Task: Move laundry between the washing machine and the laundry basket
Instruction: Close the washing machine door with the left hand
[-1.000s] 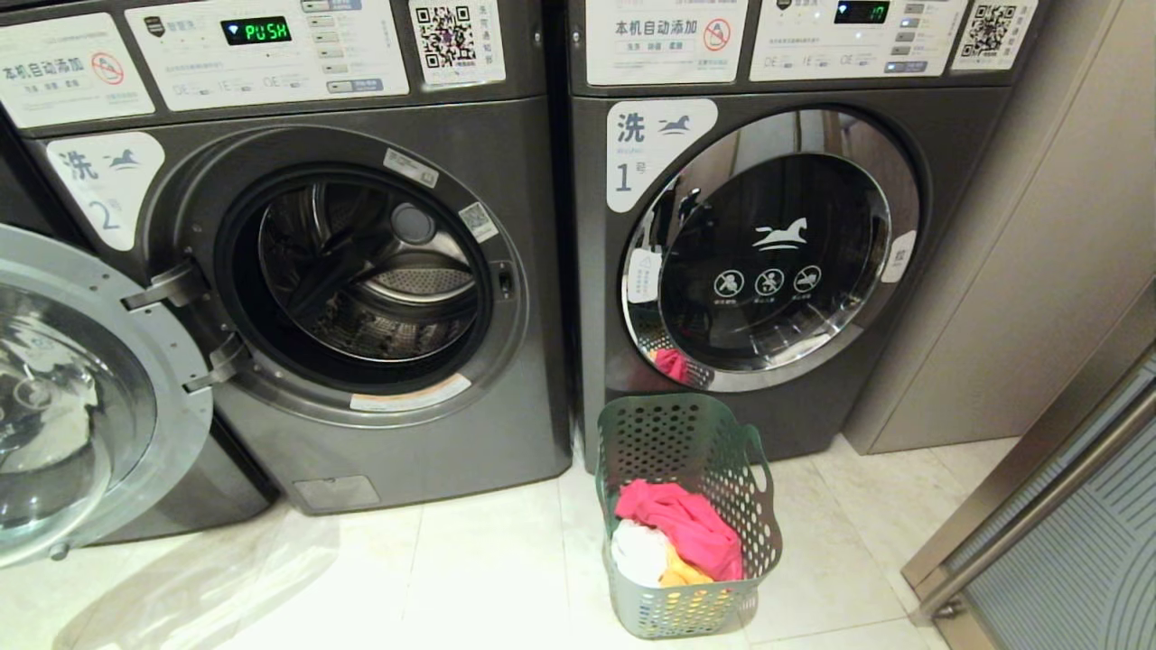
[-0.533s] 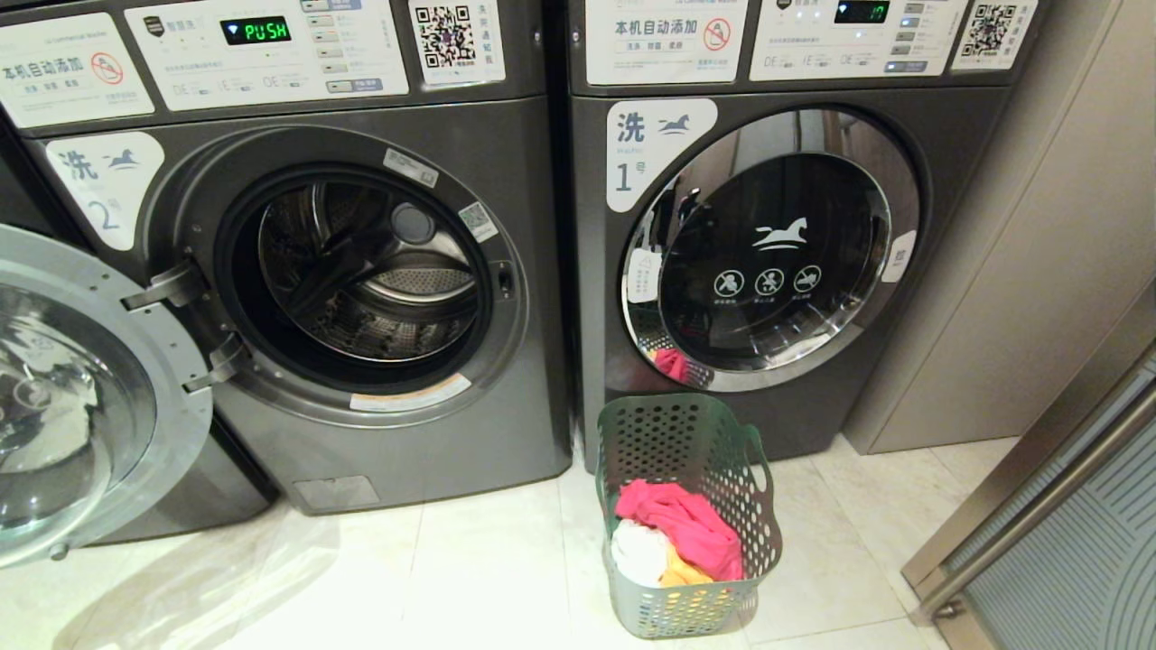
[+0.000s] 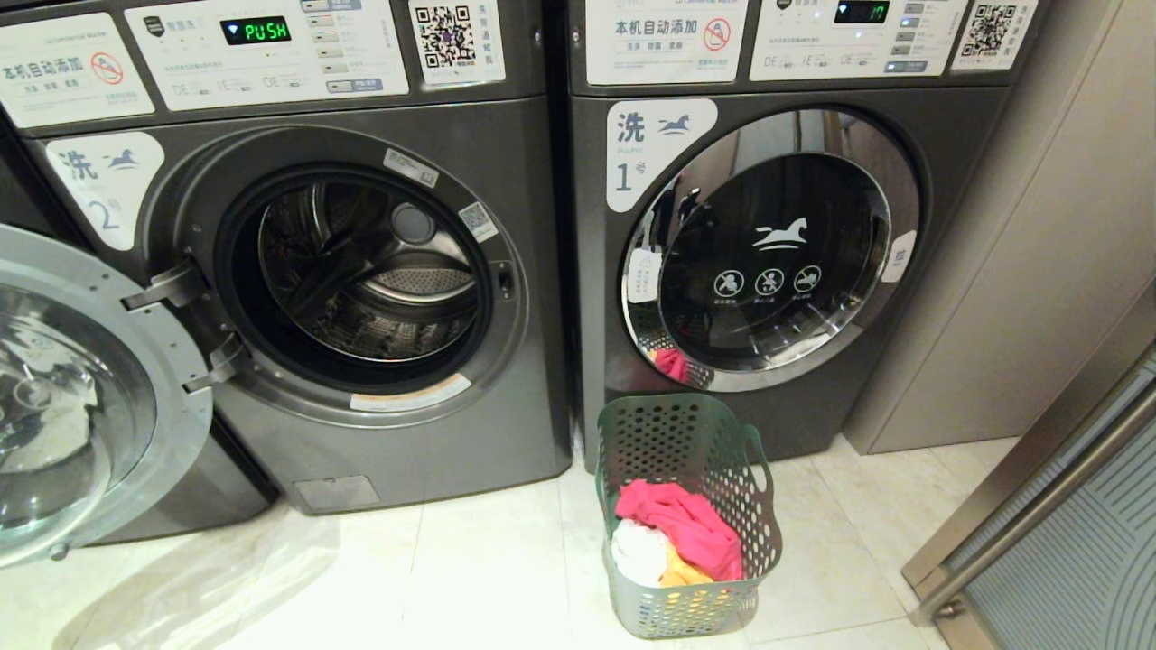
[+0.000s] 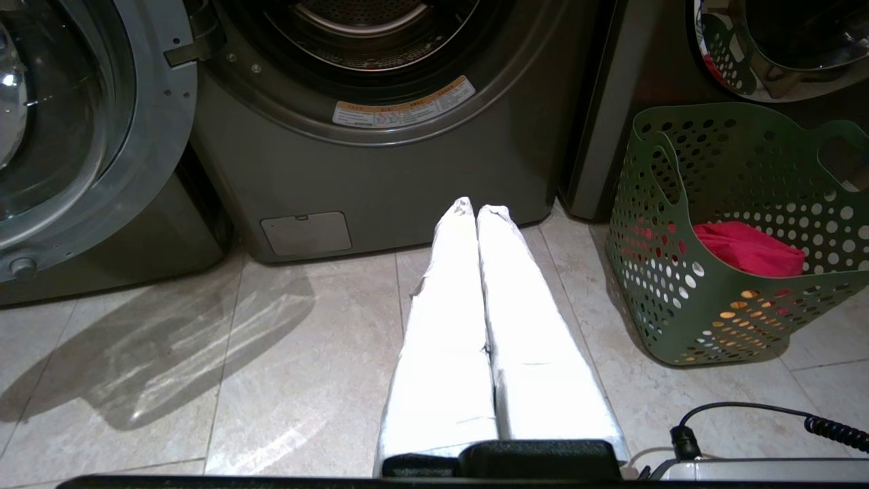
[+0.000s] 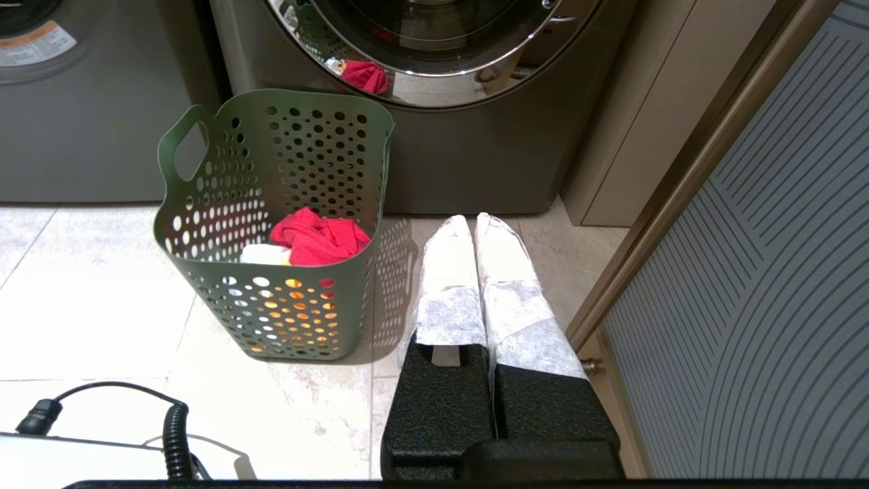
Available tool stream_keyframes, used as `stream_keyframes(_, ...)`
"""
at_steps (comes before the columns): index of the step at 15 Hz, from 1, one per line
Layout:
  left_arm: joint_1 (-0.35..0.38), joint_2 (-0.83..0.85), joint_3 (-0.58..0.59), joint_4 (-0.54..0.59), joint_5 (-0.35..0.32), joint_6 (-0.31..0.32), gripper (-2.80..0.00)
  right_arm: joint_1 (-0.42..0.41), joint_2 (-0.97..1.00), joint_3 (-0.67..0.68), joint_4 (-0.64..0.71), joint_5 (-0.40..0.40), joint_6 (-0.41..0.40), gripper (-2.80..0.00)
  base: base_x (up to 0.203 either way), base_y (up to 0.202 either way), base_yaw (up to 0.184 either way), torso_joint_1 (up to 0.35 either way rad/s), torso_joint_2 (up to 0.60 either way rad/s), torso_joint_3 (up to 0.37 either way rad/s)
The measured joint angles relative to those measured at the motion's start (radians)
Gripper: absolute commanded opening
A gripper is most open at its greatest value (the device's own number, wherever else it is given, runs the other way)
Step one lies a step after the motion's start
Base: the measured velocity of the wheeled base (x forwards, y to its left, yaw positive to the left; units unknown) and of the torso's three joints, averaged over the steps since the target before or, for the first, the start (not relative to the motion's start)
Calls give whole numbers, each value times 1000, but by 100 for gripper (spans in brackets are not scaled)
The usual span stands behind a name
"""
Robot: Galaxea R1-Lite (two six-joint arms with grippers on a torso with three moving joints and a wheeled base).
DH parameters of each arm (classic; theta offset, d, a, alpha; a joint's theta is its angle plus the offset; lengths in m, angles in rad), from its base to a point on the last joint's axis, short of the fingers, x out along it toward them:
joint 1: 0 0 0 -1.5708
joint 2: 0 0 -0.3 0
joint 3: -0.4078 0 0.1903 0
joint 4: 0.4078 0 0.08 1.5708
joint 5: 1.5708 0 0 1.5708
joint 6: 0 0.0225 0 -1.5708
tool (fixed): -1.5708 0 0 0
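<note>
Both the left gripper [image 4: 475, 212] and right gripper [image 5: 473, 221] hang low with fingers pressed together, empty. The red-pink, white and yellow-orange laundry [image 3: 677, 537] lies in the green perforated plastic basket [image 3: 700, 433], beside the open dark grey washing machine [image 3: 361, 280]. Reaching in could tip the light basket.
</note>
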Motion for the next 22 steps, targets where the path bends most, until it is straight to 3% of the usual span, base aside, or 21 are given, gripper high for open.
stream_keyframes(5, 0, 0, 0, 1, 3, -13, -280, 0, 0, 0, 0, 0, 1, -280, -1, -4, 13, 0, 0, 1)
stream_keyframes(12, 0, 0, 0, -2, 4, -22, -280, 0, 0, 0, 0, 0, 0, -280, 1, -7, 152, 3, 4, 3)
stream_keyframes(15, 0, 0, 0, 0, 5, -28, -280, 0, 0, 0, 0, 1, 0, -280, 1, -1, 19, 1, 2, 1)
stream_keyframes(19, 0, 0, -5, -4, -2, 15, -280, 0, 0, 0, 1, 0, 5, -280, 0, 0, 0, 0, 0, 0)
stream_keyframes(22, 0, 7, -143, 10, -1, 44, -280, 0, 0, 0, 1, -2, 16, -280, 0, 0, 0, 0, 0, 0)
